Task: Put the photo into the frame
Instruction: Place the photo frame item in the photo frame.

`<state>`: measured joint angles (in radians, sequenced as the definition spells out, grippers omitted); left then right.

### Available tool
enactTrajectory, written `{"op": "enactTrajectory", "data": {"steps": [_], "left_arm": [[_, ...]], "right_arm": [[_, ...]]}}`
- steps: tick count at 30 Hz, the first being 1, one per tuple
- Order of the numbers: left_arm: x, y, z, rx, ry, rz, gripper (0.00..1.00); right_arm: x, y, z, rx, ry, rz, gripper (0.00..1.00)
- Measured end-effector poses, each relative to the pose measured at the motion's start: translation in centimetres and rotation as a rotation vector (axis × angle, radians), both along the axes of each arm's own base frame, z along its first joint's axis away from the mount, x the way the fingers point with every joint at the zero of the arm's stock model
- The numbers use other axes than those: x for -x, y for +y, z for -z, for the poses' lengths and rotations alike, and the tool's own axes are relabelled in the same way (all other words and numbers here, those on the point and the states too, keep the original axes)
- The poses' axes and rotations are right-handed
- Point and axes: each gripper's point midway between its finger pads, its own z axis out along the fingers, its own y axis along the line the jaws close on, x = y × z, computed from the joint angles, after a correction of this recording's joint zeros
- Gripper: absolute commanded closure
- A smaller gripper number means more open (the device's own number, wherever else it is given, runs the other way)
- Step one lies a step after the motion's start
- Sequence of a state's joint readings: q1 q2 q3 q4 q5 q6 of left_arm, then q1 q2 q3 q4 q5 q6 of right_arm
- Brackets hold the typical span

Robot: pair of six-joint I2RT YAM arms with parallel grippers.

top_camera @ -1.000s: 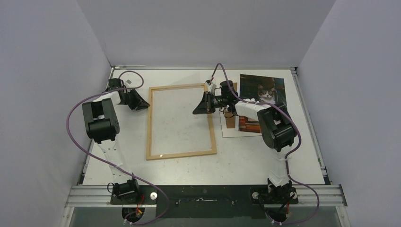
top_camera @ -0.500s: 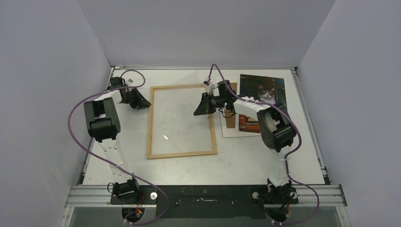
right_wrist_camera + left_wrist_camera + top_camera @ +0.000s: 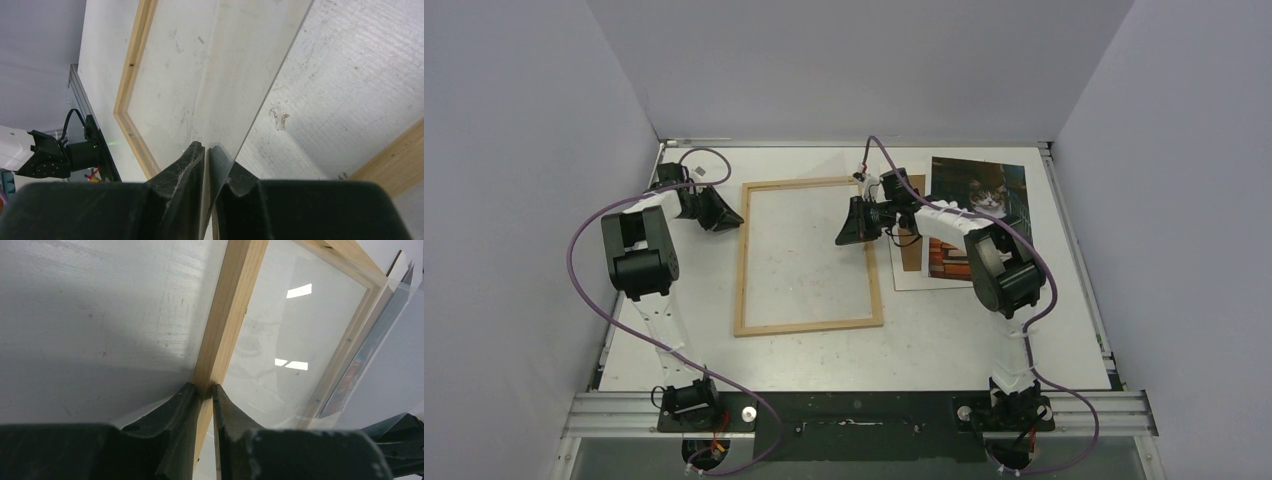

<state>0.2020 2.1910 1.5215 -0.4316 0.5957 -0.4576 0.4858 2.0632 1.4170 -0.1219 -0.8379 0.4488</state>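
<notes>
The light-wood frame [image 3: 742, 262] lies flat mid-table. My left gripper [image 3: 736, 218] is shut on its left rail near the far corner; the left wrist view shows the fingers [image 3: 182, 405] pinching the wood rail [image 3: 227, 315]. My right gripper [image 3: 840, 237] is at the frame's right rail and is shut on the edge of a clear pane [image 3: 225, 70], which looks tilted up above the frame [image 3: 131, 70]. The cat photo [image 3: 984, 190] lies flat at the far right, partly under my right arm.
A brown backing board [image 3: 911, 255] lies between the frame and the photo, partly under the photo. Grey walls close in the table on the left, back and right. A metal rail [image 3: 864, 410] with both arm bases runs along the near edge.
My right gripper has sunk slightly and tilted. A bright glint on the clear pane moved up the frame and then vanished. The left arm has barely moved.
</notes>
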Motion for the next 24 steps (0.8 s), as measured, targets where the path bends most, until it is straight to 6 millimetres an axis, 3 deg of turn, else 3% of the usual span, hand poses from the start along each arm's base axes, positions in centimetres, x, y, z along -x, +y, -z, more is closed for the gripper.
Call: {"op": "enactTrajectory", "data": {"steps": [8,18,24], "left_arm": [[0.1,0.0,0.0,-0.002,0.002,0.002,0.83],[0.1,0.0,0.0,-0.004,0.004,0.002,0.83],[0.1,-0.1,0.0,-0.005,0.005,0.004,0.83]], "right_arm": [[-0.2,-0.1,0.6,0.022,0.008,0.002,0.87],[-0.7,-0.1,1.1,0.028,-0.005,0.015,1.00],[-0.8,-0.1,1.4,0.024,-0.005,0.029,1.00]]}}
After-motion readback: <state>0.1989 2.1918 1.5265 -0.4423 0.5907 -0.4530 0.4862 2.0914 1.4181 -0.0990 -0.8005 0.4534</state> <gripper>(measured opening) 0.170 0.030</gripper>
